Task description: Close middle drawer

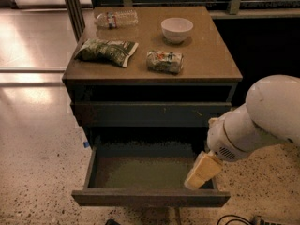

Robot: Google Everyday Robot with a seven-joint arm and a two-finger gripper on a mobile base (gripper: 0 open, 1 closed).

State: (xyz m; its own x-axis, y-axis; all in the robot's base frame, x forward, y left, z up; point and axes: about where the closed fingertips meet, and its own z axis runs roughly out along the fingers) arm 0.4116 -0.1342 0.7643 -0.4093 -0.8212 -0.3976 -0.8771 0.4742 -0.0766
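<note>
The middle drawer [150, 198] is pulled far out at the bottom of the camera view, showing its flat olive-grey inner floor [140, 171]. It holds nothing that I can see. My gripper [202, 171], pale yellow, hangs from the white arm [267, 118] and reaches down into the drawer's right end, just behind the front panel and beside the right wall. The arm hides the drawer's right rear corner.
Above the open drawer is a closed drawer front [150, 114] with small pale scratches at its right. The cabinet top holds a white bowl [176, 29], a plastic bottle [116, 18], a green snack bag [106, 50] and a smaller packet [164, 61]. Speckled floor lies around; a cable [234, 218] lies at bottom right.
</note>
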